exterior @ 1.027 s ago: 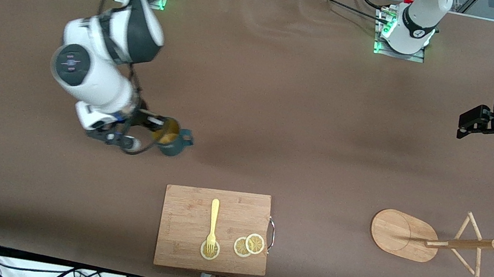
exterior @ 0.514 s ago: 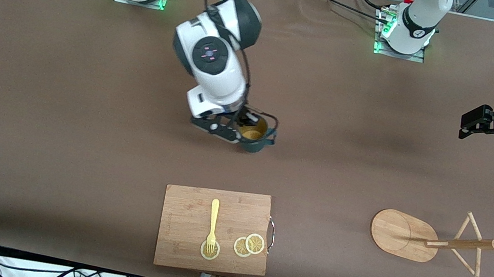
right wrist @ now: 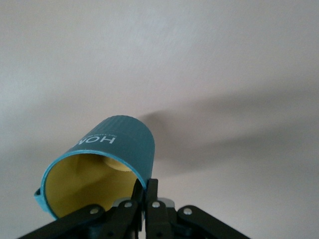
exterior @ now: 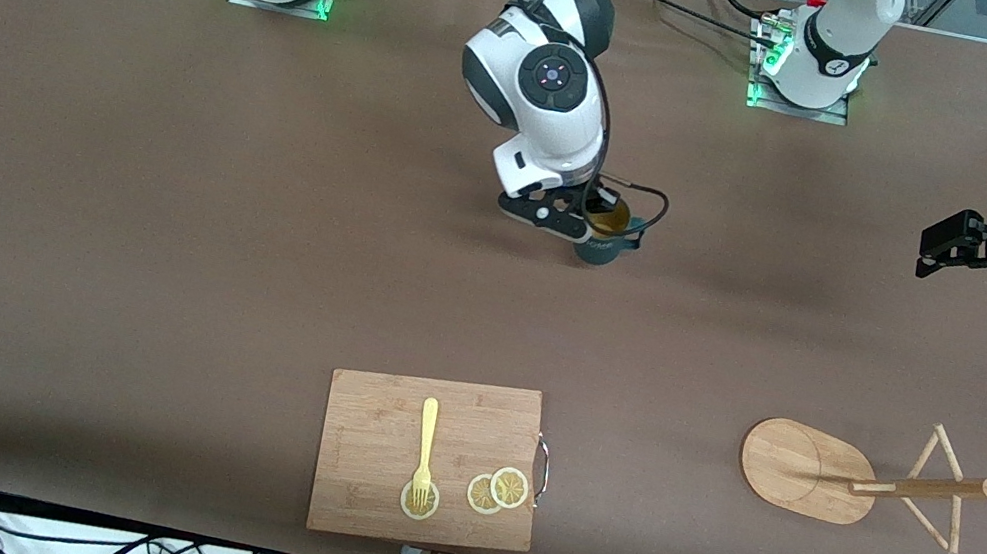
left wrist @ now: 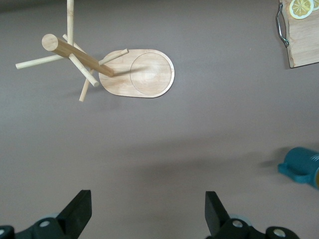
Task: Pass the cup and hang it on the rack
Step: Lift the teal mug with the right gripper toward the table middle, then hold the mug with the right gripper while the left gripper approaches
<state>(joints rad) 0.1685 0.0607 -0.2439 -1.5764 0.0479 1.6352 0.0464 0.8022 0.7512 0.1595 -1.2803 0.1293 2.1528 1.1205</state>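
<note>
Brown bench (exterior: 160,208), transfer step: right hand (exterior: 599,225), clamped on the rim of the cup (exterior: 603,238), carries it aloft toward the rack (exterior: 864,481), near which the left hand (left wrist: 147,214) waits fully open; next, likely a handover.

White rounded arm shells, dark grey joint bands, black cables, black pincers, green-lit bases.

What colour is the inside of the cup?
Mustard yellow inside the cup; the right wrist view shows it best.
</note>
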